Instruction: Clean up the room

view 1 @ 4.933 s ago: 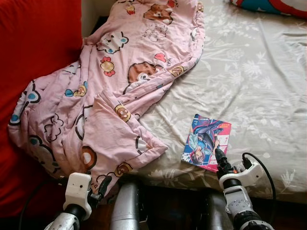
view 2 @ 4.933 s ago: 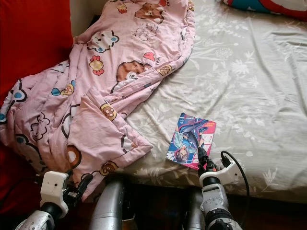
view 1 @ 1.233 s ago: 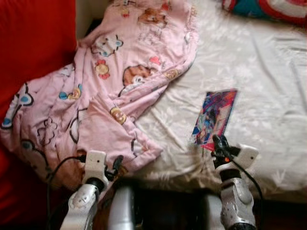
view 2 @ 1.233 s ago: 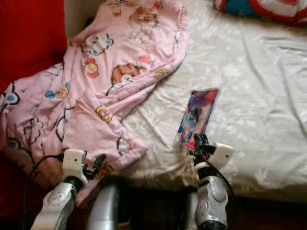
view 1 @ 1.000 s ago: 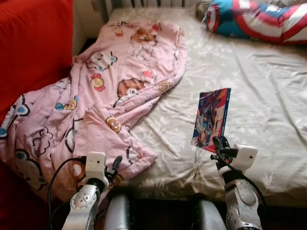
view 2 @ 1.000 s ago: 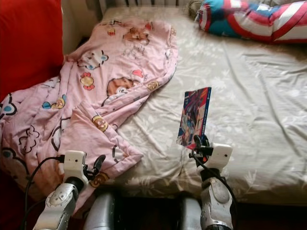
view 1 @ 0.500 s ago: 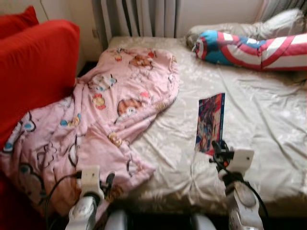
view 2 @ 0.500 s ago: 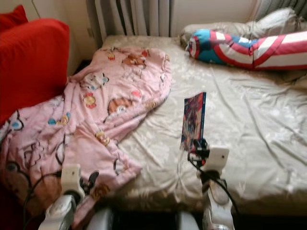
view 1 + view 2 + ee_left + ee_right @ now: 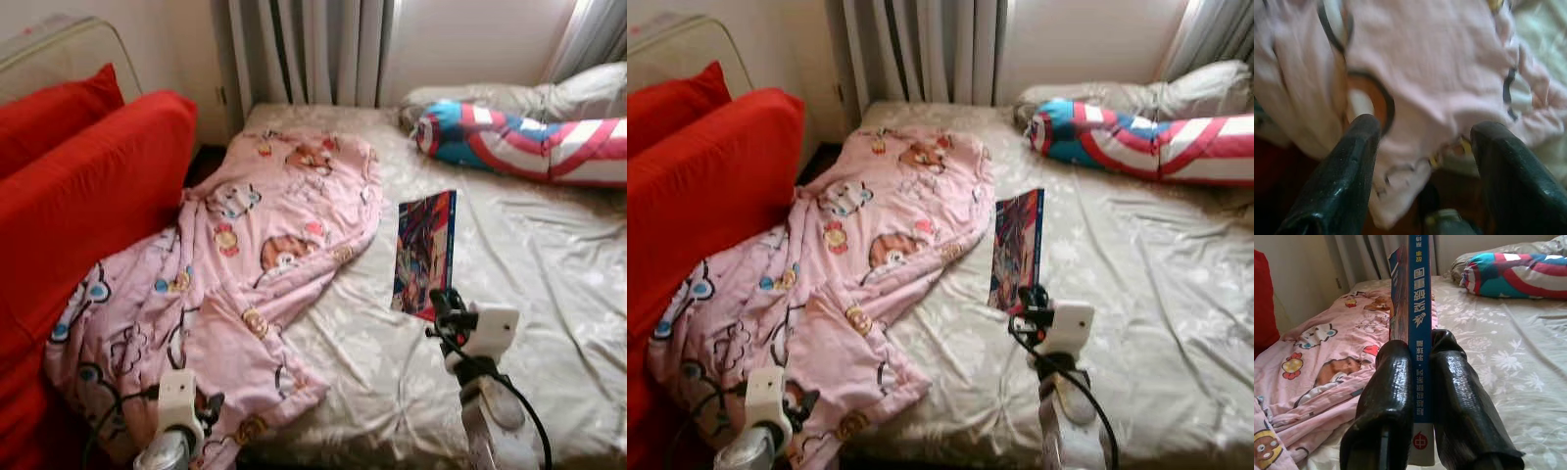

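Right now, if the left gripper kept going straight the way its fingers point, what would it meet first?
Most likely the pink blanket: the left gripper, fingers open, points straight at its overhanging cartoon-print edge. Depth is hard to judge.

Head stereo pair: high, looking forward and down along bed (image 9: pixel 549 294) toward curtains (image 9: pixel 313 49) at far end; red sofa (image 9: pixel 88 186) on left. Both eyes share whole scene, right eye shifted slightly sideways. Left wrist camera: low at bed's near edge, very close to pink blanket (image 9: pixel 1449 63), blurred, sighting between own fingers (image 9: pixel 1347 166). Right wrist camera: low over bed, facing curtains, close on book (image 9: pixel 1419 308) spine; shares blanket, striped pillow (image 9: pixel 1518 274) with head views.
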Robot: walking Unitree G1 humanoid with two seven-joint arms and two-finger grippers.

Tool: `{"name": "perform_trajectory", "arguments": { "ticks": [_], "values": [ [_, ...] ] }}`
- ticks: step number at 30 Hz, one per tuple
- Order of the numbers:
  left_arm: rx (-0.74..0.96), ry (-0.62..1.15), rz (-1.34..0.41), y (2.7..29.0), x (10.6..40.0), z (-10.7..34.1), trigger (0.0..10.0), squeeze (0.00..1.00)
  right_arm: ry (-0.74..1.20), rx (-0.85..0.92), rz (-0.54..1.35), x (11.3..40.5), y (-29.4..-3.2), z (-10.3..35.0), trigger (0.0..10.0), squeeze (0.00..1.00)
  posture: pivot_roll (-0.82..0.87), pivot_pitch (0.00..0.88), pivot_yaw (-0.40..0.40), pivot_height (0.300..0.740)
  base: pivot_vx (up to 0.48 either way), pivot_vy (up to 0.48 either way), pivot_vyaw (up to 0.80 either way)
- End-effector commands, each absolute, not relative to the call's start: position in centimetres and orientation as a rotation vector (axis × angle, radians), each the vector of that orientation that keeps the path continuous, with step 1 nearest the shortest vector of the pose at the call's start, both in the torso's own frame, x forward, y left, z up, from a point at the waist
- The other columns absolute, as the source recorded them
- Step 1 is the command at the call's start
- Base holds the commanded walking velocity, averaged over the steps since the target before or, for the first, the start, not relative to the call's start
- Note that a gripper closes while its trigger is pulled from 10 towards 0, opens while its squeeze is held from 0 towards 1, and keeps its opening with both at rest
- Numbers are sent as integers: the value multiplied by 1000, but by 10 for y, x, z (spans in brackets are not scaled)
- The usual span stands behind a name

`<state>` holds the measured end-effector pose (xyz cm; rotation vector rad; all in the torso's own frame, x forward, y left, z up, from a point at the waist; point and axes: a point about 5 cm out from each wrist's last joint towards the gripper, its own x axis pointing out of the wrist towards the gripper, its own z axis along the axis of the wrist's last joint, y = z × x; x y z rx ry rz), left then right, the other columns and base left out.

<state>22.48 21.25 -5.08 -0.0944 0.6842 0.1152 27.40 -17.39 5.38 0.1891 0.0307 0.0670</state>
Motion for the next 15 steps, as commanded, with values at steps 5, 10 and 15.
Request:
{"name": "perform_trajectory", "arguments": {
  "ticks": [5,10,15],
  "values": [
    [-50,793,116,214,208,-64,10000,0,-17,189,97,275,-168,64,10000,0,-89,0,-16,740,0,0,0],
    [-46,807,130,216,201,-68,10000,0,-15,175,69,278,-176,65,10000,0,-85,0,-18,740,0,0,0],
    [-55,825,158,219,194,-71,10000,0,0,196,29,281,-180,62,10000,0,-81,0,-21,740,0,0,0]
  ]
}}
